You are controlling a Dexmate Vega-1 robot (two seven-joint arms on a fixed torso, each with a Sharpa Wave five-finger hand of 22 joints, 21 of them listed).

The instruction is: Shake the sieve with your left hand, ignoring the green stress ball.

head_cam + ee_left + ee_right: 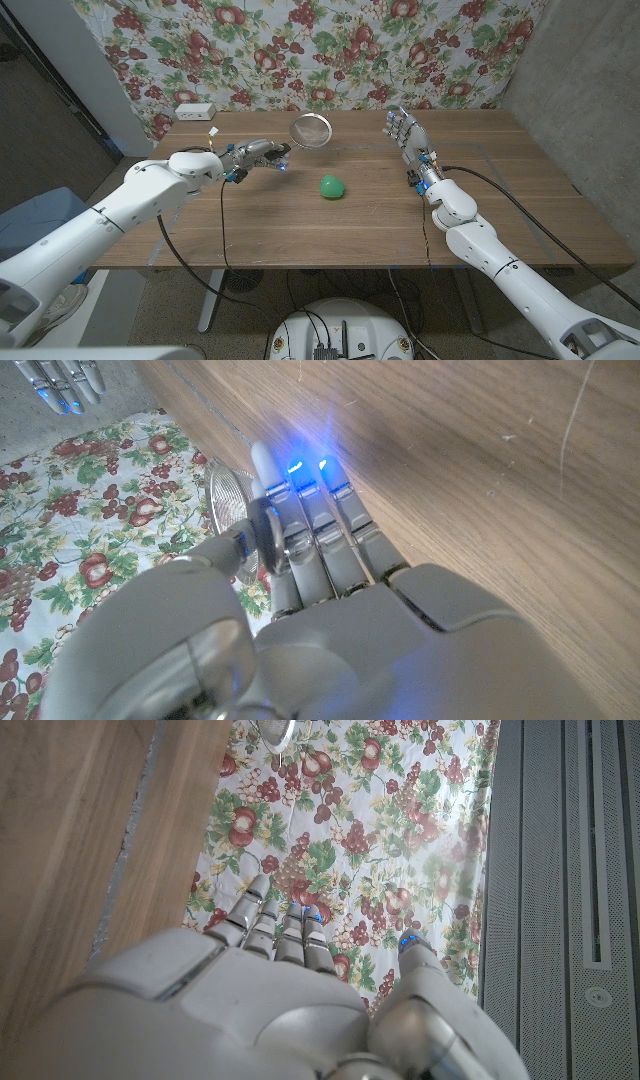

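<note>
A round metal sieve (311,130) hangs tilted above the back middle of the wooden table (360,225). My left hand (255,155) grips its handle. In the left wrist view the mesh bowl (228,500) shows past my left hand (300,560), with the handle pinched between thumb and fingers. The green stress ball (332,187) lies on the table in front of the sieve, apart from both hands. My right hand (408,133) stands at the back right with its fingers apart and holds nothing. In the right wrist view the hand (290,980) faces the cloth, and the sieve's rim (278,730) shows far off.
A white box (194,110) sits at the table's back left corner. A floral cloth (330,50) hangs behind the table. A thin cable (221,215) runs across the left part of the table. My right hand's fingers (65,380) show in the left wrist view.
</note>
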